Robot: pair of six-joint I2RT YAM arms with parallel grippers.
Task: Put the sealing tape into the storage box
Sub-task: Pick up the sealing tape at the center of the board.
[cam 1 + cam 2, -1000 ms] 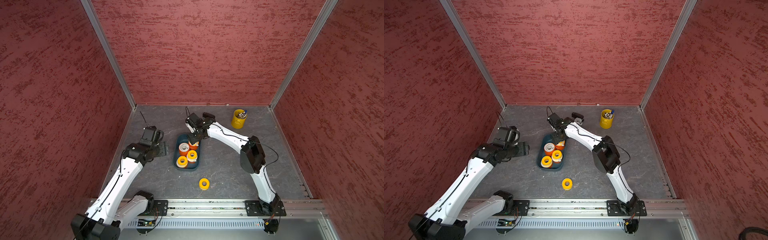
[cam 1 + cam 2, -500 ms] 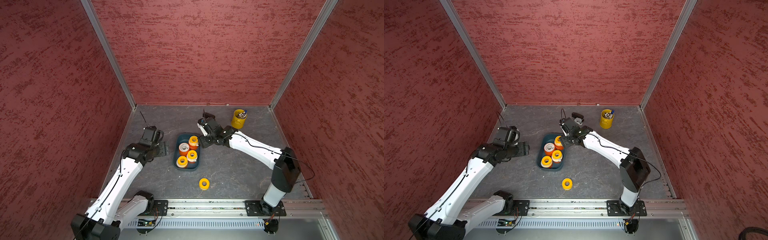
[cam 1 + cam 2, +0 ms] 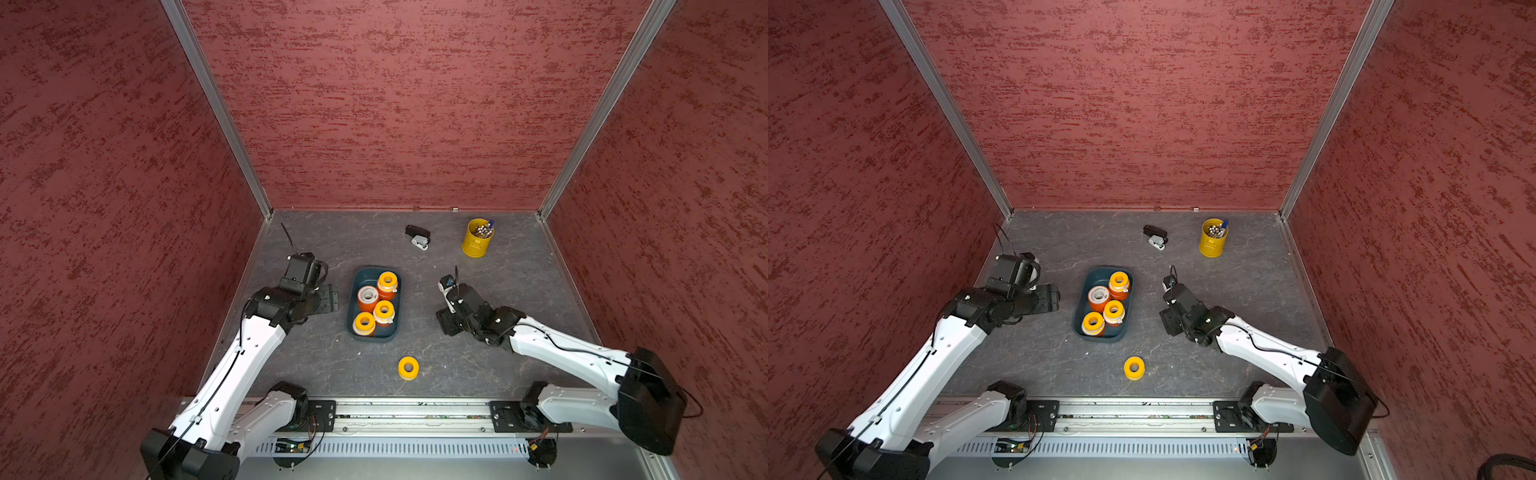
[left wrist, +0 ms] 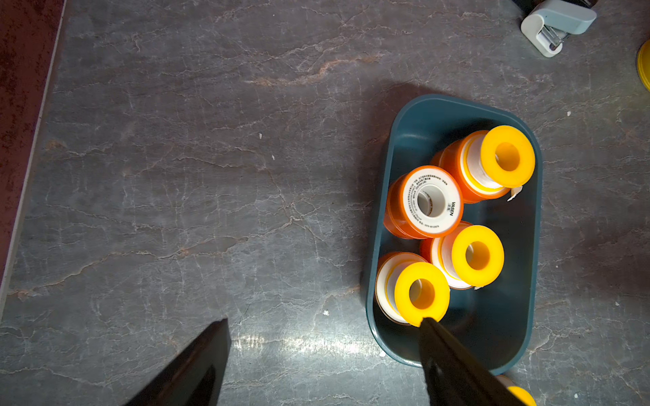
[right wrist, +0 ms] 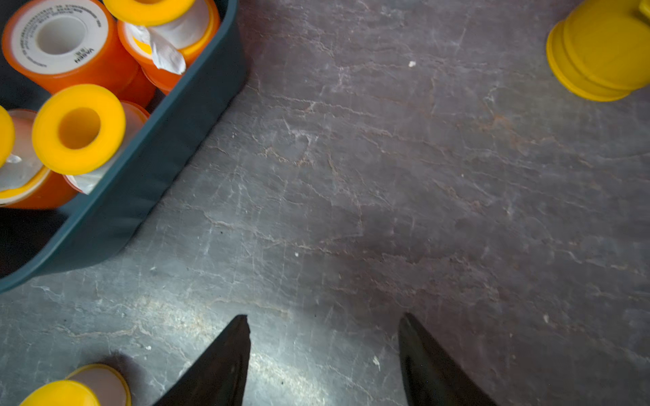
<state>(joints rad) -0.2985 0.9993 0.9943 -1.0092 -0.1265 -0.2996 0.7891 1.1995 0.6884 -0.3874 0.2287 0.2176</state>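
The right arm has pulled back from the storage box [image 3: 350,307]. A second ago it reached over the box's far end; now the right gripper [image 5: 323,318] hangs over bare counter [image 3: 478,353] beside the box, jaws apart and empty. The far end, where it stood, now shows an orange roll with a yellow one on top [image 3: 387,284], so that drop looks finished.

The left gripper [image 4: 323,320] has not moved: it waits on the other side of the box, jaws wide and holding nothing.

In the box I count four stacks: three orange rolls each capped by a yellow one, and two orange rolls stacked [image 3: 368,297], the upper one white face up. That makes at least eight, as far as I can judge.

One loose yellow roll [image 3: 408,368] lies flat on the counter, apart from the box on the near side. It appears to be the last piece, and both grippers are free to fetch it.
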